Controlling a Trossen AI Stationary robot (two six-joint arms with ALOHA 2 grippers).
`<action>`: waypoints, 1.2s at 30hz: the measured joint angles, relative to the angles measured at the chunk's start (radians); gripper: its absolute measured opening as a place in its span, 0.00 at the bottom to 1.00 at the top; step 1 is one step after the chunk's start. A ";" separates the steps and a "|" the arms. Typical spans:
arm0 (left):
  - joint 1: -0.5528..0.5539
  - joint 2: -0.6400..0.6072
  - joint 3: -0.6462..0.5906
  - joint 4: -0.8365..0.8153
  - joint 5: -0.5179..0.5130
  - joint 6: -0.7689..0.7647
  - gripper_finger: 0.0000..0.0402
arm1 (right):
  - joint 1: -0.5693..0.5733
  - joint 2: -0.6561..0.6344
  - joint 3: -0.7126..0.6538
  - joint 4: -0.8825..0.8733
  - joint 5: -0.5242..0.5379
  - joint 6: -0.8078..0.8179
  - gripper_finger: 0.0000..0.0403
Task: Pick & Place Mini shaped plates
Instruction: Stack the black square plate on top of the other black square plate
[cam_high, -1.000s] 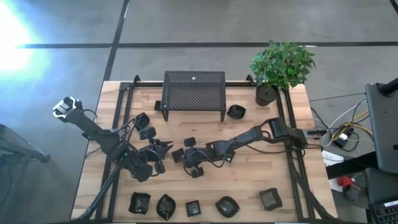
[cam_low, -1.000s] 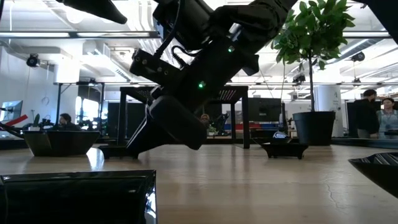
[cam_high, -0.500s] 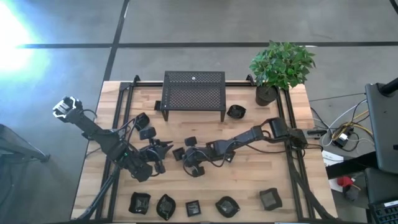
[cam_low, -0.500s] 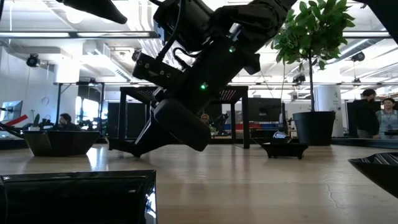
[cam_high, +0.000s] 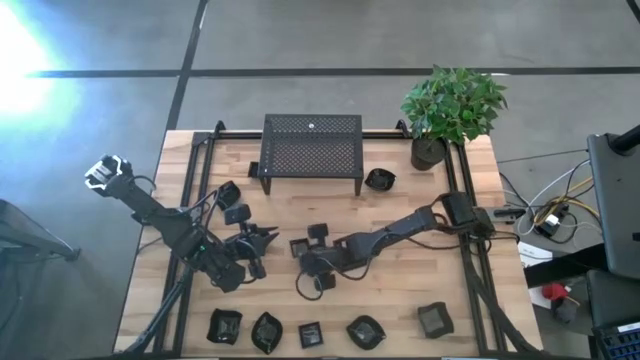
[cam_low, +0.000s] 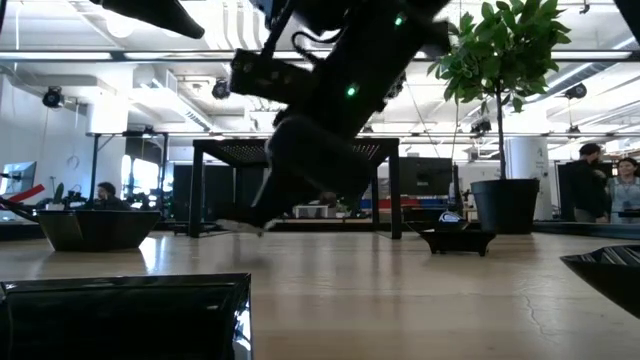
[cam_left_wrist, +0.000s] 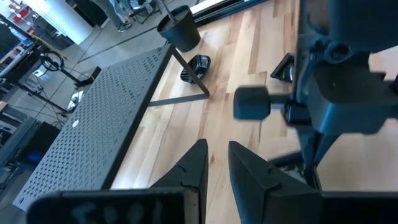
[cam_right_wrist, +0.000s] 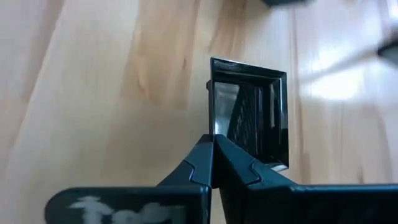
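Note:
My right gripper (cam_high: 312, 278) hangs over the middle of the table, shut on a small square black plate (cam_right_wrist: 252, 118), which also shows as a thin dark sliver (cam_low: 240, 226) just above the wood. Left of it, my left gripper (cam_high: 265, 238) waits with its fingers (cam_left_wrist: 198, 163) slightly apart and nothing between them. Several more mini plates lie in a row along the near edge (cam_high: 310, 333). One lies loose mid-table (cam_high: 318, 232), two by the left rail (cam_high: 238, 213), and one beside the black mesh stand (cam_high: 379, 179). My right gripper pinches one rim of the square plate (cam_right_wrist: 216, 121) between its two fingers, close to a corner. The fingers slant down at it from the table's right. The plate hangs tilted beyond the fingertips, clear of the table.
The black mesh stand (cam_high: 311, 150) stands at the far middle, with a potted plant (cam_high: 428, 152) at the far right corner. Black rails run down both table sides (cam_high: 190, 200). Bare wood lies between the mid-table plate and the near row.
My right gripper has risen slightly. The small square plate, which lay on the wood a second ago, has come up with it and now hangs clear.

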 joint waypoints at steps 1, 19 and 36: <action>0.000 0.000 0.000 0.001 0.000 0.000 0.15 | 0.007 -0.005 0.006 -0.042 0.009 0.039 0.02; 0.000 0.000 0.000 0.002 0.000 0.000 0.15 | 0.121 -0.143 0.030 -0.573 0.058 0.759 0.02; 0.000 0.000 0.000 0.003 0.000 0.000 0.15 | 0.143 -0.160 0.002 -0.804 -0.029 1.059 0.02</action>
